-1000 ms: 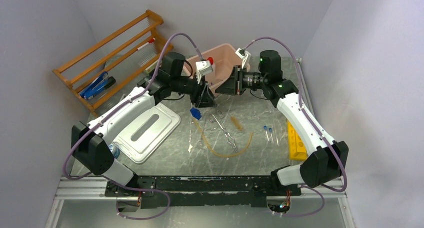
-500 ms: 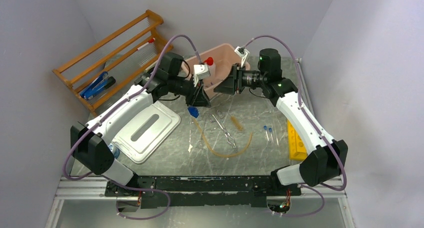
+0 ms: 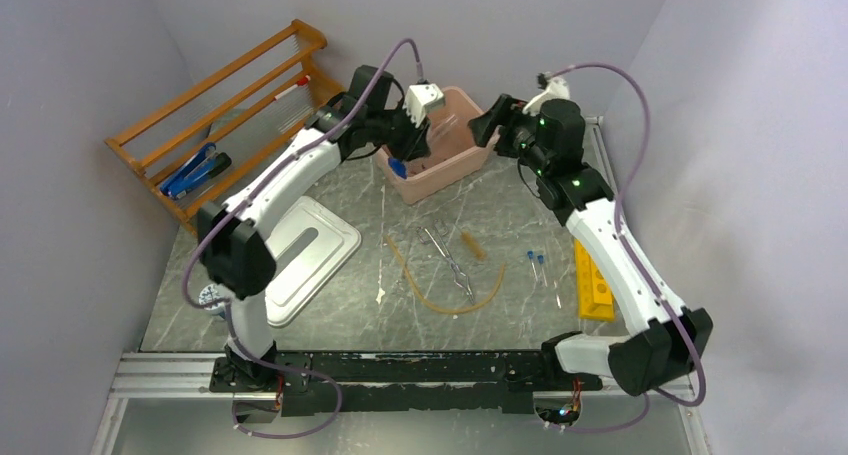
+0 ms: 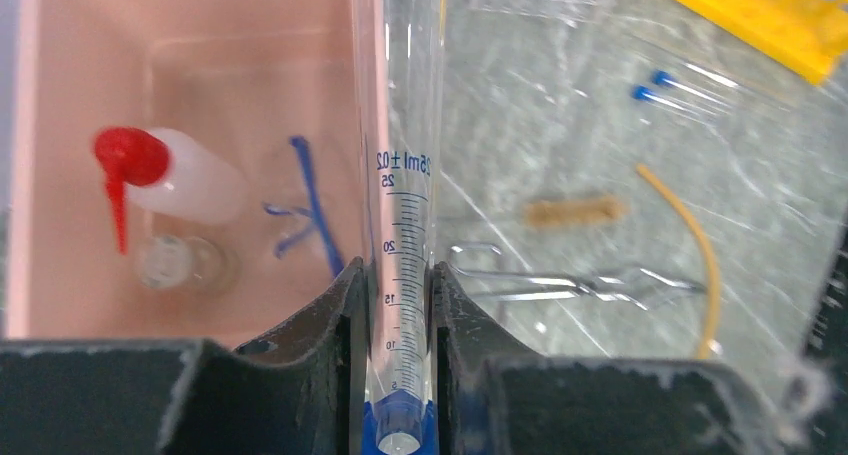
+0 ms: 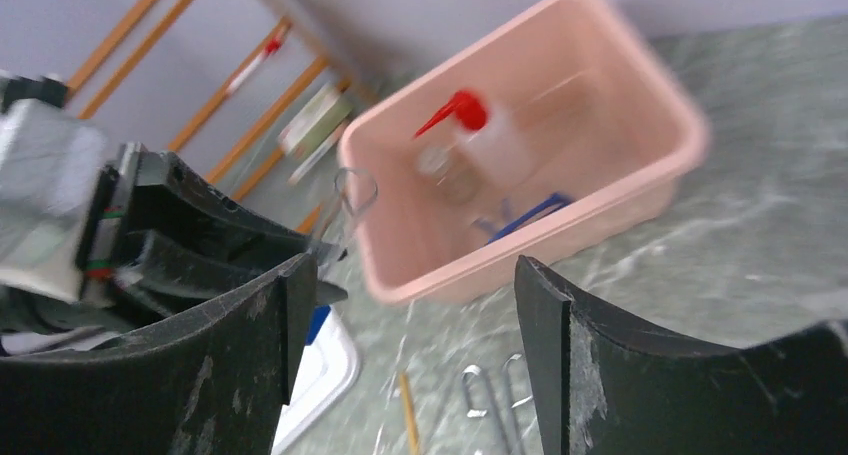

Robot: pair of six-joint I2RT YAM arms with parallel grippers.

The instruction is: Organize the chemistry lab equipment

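My left gripper (image 4: 398,315) is shut on a clear graduated cylinder (image 4: 400,225) with a blue base, held over the near-left rim of the pink tub (image 3: 455,170). Inside the tub lie the white red-capped squeeze bottle (image 4: 185,180), the blue-framed goggles (image 4: 310,205) and a small glass item (image 4: 175,262). My right gripper (image 5: 410,315) hangs open and empty above the tub's right end (image 3: 483,125). On the table lie the metal tongs (image 3: 447,258), the tan tubing (image 3: 450,303), two blue-capped tubes (image 3: 537,265) and the yellow tube rack (image 3: 592,285).
The white lid (image 3: 295,260) lies flat at the left of the table. The orange wooden rack (image 3: 220,115) leans at the back left with a blue tool on it. A short brown piece (image 3: 474,246) lies beside the tongs.
The left gripper closed on the cylinder and carried it over to the tub's rim. The right gripper opened wide and drew back to the right.
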